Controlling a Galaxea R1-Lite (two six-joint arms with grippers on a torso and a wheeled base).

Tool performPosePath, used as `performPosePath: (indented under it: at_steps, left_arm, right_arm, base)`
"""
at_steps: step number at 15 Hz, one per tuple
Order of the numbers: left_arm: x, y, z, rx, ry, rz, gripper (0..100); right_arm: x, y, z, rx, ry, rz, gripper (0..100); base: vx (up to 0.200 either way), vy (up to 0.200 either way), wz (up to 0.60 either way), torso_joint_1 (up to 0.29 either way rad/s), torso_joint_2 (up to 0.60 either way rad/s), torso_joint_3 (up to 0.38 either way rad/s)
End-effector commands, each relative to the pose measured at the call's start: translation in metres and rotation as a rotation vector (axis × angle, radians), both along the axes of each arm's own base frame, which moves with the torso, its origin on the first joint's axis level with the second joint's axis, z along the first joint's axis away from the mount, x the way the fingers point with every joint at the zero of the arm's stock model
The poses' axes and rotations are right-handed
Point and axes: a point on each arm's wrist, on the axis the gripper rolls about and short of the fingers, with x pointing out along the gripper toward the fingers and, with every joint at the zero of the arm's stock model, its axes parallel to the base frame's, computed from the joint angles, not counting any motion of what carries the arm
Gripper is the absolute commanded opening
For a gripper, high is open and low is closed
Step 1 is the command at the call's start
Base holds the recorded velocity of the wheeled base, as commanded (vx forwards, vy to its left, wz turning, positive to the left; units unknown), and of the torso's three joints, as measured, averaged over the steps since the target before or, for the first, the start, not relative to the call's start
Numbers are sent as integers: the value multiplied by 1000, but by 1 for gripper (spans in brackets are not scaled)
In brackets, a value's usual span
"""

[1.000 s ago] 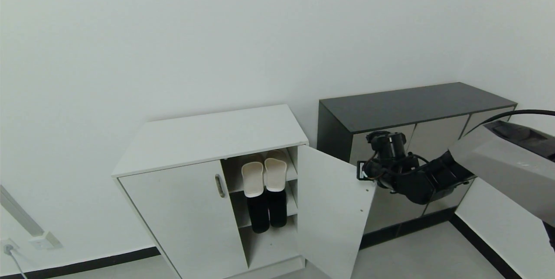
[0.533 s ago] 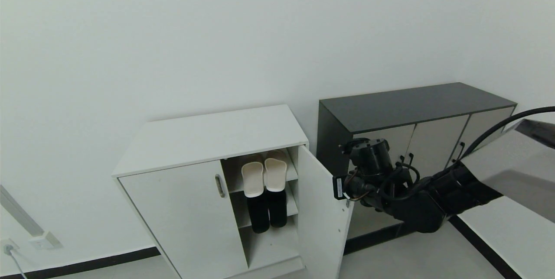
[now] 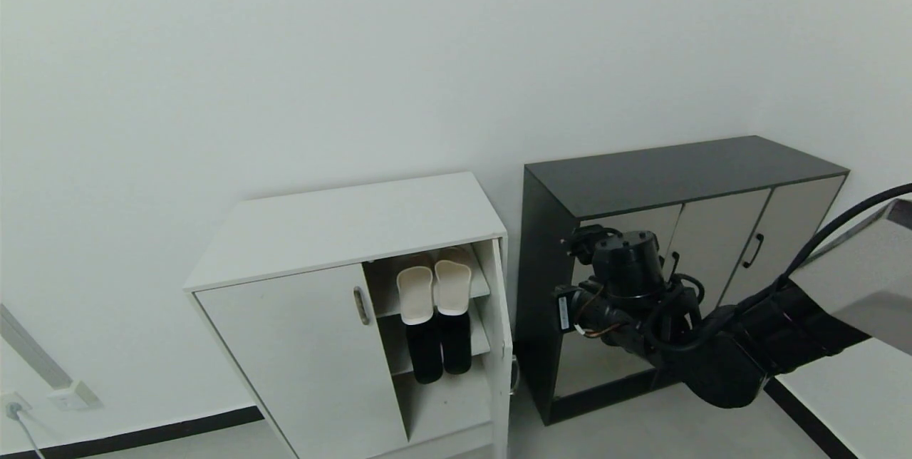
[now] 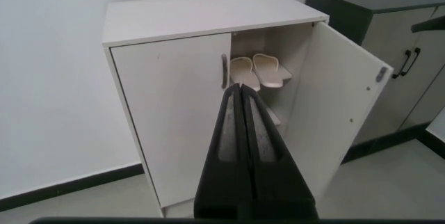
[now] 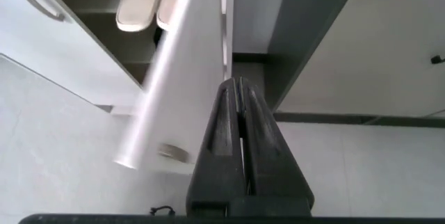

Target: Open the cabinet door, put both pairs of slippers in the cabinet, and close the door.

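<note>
Both pairs are already inside the white two-door cabinet (image 3: 342,224) at the lower centre of the head view. The cream foam slippers (image 3: 433,291) sit on the upper shelf with their ends hanging over its front edge, and the black slippers (image 3: 438,348) sit on the shelf below. The cabinet's right-hand door (image 3: 506,345) stands ajar, edge-on to my head camera, so closing it is what's left.

My right tool (image 5: 240,85) has its fingers pressed together and holds nothing. It sits just beside the door's outer face, and I cannot tell whether it touches. My left tool (image 4: 240,88) is likewise closed and empty, well back from the cabinet front.

I judge the door to be a stiff, light laminate panel that swings freely on its hinges, smooth enough for closed fingers to skid. It needs no grip. I'd press flat on the outer face near the free edge, by the small metal handle (image 5: 171,153), and go gently, since the overhanging cream pair might catch the panel.
</note>
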Motion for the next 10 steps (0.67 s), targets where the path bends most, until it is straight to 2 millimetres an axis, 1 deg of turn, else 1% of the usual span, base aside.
performPosePath:
  at_steps: [1,2,10]
  left_arm:
    - [0,0,0,-2,1,-1,0]
    - [0,0,0,-2,1,-1,0]
    - [0,0,0,-2,1,2,0]
  right_arm:
    - [-2,0,-2,-6,7,4,0]
    - [-2,0,-2,-5,5,4,0]
    - [-6,2,-4,-2,19,33,0]
  base:
    - [0,0,0,0,0,0]
    - [0,0,0,0,0,0]
    - [0,0,600,1,5,4]
